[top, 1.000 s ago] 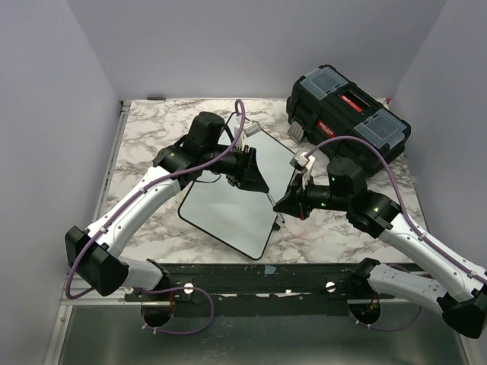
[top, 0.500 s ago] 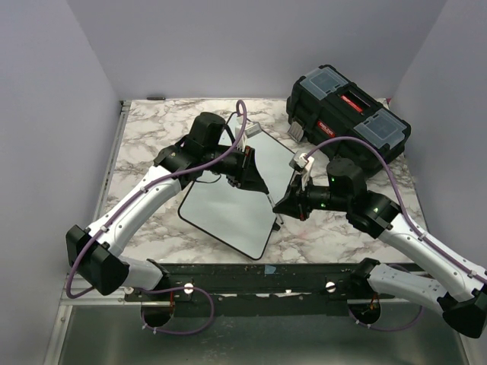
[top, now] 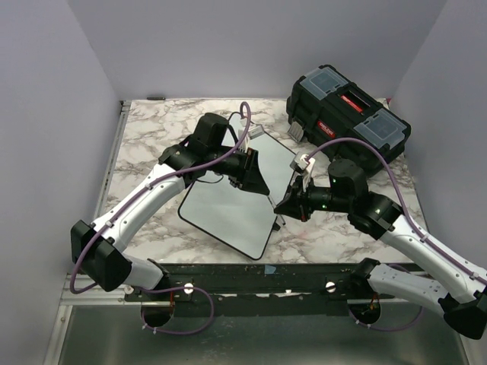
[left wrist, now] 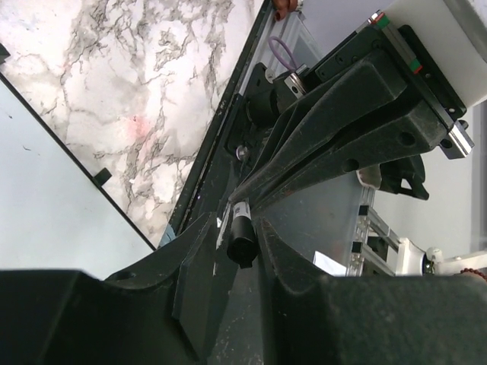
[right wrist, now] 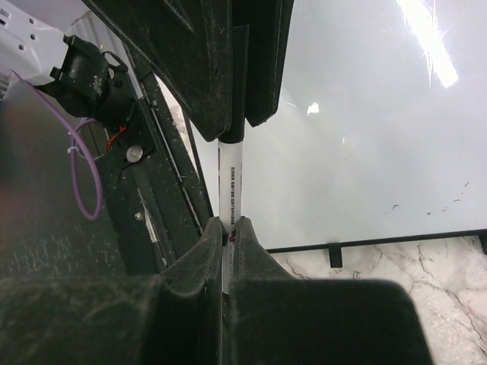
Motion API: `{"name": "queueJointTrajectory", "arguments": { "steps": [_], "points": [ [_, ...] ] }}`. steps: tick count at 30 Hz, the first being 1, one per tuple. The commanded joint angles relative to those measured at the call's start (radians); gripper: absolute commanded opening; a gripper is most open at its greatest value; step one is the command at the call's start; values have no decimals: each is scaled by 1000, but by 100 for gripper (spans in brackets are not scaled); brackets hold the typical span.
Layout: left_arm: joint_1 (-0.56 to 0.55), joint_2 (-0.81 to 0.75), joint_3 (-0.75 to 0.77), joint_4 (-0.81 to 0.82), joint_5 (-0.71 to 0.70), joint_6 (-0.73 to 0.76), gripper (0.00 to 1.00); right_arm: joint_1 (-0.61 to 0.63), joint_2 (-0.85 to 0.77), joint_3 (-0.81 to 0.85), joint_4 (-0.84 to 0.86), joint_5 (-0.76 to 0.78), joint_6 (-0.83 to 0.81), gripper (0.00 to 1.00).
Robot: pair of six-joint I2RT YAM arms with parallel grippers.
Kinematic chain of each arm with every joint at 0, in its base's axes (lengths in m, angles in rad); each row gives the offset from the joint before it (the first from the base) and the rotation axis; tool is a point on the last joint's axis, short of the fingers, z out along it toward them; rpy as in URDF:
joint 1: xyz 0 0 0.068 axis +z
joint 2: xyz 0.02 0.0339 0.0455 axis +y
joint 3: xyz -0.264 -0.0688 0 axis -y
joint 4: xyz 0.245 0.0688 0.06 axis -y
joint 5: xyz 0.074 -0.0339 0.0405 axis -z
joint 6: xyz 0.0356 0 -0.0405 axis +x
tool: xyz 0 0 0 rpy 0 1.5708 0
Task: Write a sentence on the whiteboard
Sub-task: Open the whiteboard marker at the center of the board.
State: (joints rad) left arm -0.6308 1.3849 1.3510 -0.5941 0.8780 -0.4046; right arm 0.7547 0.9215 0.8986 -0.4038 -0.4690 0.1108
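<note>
Right gripper (right wrist: 228, 225) clamped tight on the white barrel of a marker (right wrist: 230, 179), its two black fingers pinched together with the pen caught between them. Facing it tip to tip, the left gripper (left wrist: 240, 226) has its fingers drawn in close on either side of the marker's black end. Neither wrist view shows whether they actually press on it. The pen runs in a straight line from one pair of fingers into the other, so the two grippers meet nose to nose in mid-air.

From above, that meeting point sits over the right-hand part of the whiteboard (top: 221, 205), close to its right edge. The board lies flat on the marbled table (top: 144, 129), turned cornerwise so that one rounded corner points toward the arm bases and the opposite one toward the back wall. Its thin black rim shows along the edge. In the right wrist view its pale face catches a streak of glare and carries a few tiny dark flecks near the rim.

The left arm (top: 144, 201) reaches in from the near left and across the board. The right arm (top: 411, 239) comes in from the near right, elbow bent over the marble. A purple cable (top: 346, 139) arcs above each wrist. At the far right of the table, behind the right arm, stands a black toolbox (top: 348, 114) with grey lid panels, apart from the board.
</note>
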Motion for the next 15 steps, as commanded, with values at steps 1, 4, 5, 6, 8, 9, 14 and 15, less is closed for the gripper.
{"name": "queueJointTrajectory", "arguments": {
  "steps": [1,4,5,6,8,9,14,15],
  "points": [
    [-5,14,25,-16,38,7,29,9,-10,33,5,-4,-26,1],
    [-7,11,26,-19,37,9,24,9,-9,34,3,-5,-27,1],
    [-6,11,26,-19,38,10,21,9,-8,34,3,-5,-28,1],
    [-6,11,24,-21,37,11,17,8,-7,34,3,-4,-28,1],
    [-6,11,21,-21,38,12,5,9,-7,33,3,-2,-25,1],
    [-7,9,18,-20,37,10,0,9,-8,33,5,4,-23,1],
    [-7,-18,7,12,18,-13,0,8,1,46,-7,102,38,54],
    [-5,-27,10,15,7,-17,0,9,4,55,-10,134,55,66]
  ]
}}
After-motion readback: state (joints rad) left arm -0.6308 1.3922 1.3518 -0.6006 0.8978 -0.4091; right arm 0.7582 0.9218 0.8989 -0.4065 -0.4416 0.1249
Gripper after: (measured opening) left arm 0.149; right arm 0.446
